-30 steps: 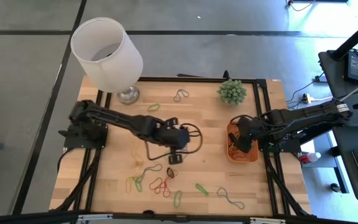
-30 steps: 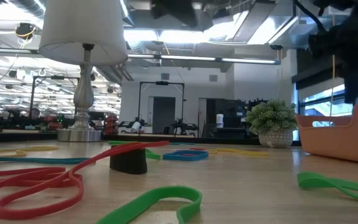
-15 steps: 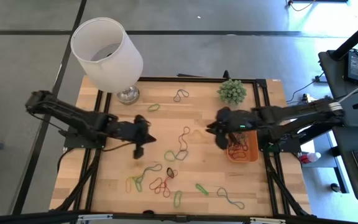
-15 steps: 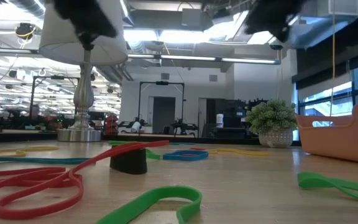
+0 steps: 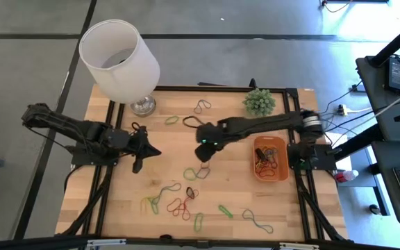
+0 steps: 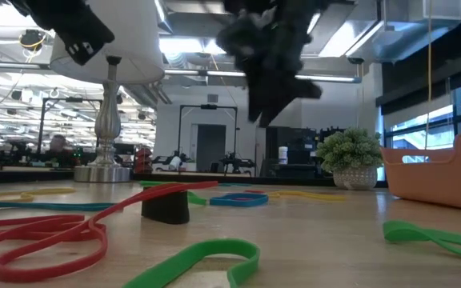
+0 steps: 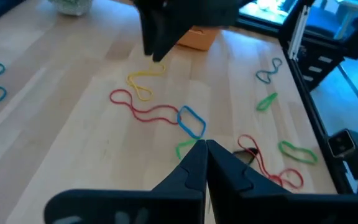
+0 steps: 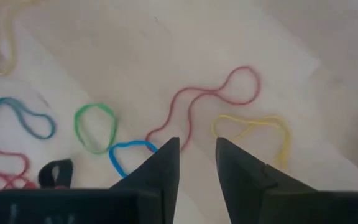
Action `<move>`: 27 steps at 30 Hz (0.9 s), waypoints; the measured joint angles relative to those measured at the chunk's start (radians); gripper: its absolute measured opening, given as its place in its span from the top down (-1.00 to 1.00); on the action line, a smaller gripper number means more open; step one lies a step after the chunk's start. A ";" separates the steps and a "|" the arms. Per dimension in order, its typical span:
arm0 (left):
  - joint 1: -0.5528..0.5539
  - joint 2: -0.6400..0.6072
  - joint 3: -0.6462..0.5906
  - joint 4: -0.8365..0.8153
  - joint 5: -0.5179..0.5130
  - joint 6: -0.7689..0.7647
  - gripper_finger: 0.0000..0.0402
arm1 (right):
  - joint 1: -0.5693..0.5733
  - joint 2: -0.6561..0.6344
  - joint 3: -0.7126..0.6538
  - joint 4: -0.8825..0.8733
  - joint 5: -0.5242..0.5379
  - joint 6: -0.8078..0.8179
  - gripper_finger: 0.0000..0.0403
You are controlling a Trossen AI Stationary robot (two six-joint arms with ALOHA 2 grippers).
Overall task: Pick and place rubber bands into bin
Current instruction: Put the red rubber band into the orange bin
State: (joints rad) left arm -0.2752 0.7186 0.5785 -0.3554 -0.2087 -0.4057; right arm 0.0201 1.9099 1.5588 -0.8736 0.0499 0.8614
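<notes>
The right gripper (image 8: 197,163), jaws slightly spread, hovers well above a red rubber band (image 8: 194,106) mid-worktop; the left gripper (image 7: 204,163), jaws pressed together, waits apart.

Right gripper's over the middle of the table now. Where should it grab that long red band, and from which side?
The red band lies flat in a wavy line, its round end loop beside the yellow band and its other end by the blue band. I'd bring the right gripper straight down, fingers astride the single-looking middle stretch, clear of both neighbours.
</notes>
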 joint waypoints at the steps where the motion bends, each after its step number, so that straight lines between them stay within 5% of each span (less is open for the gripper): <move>1: 0.000 -0.006 0.000 -0.016 0.001 0.000 1.00 | -0.002 0.035 0.030 -0.006 -0.001 0.001 0.46; 11: 0.000 -0.009 0.000 -0.078 0.022 0.015 0.99 | -0.006 0.295 0.229 -0.070 -0.002 0.025 0.46; 21: 0.000 -0.009 0.000 -0.090 0.021 0.019 0.99 | -0.010 0.394 0.241 -0.102 -0.034 0.077 0.48; 27: 0.000 -0.009 0.000 -0.088 0.020 0.017 0.99 | 0.001 0.412 0.240 -0.114 -0.046 0.055 0.87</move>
State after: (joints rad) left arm -0.2752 0.7094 0.5781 -0.4435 -0.1883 -0.3885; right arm 0.0212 2.3219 1.7992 -0.9880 0.0038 0.9161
